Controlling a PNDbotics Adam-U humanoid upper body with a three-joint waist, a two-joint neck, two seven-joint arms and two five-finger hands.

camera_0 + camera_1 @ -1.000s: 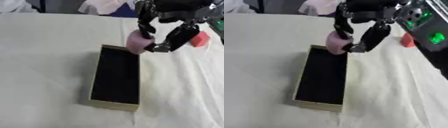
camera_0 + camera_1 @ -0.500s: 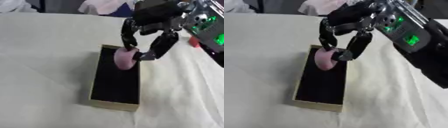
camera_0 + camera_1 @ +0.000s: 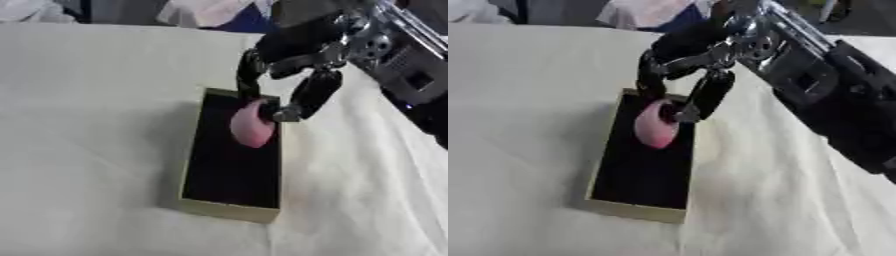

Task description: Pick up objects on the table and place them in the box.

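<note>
Right robot hand [image 3: 293, 75] pinches pink object [image 3: 252, 127] over the box [image 3: 229, 209].

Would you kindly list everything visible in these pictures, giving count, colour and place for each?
Rectangular tan cardboard box with black inside: one, centre of the table, open.
Rounded pink object: one, over the box's far end, pinched by the right hand.
White cloth-covered table: one, fills the view.
White and blue fabric: a heap at the far edge.
Right hand: one, black, reaching from the upper right, fingers curled round the pink object.
Left hand: not in view.
</note>
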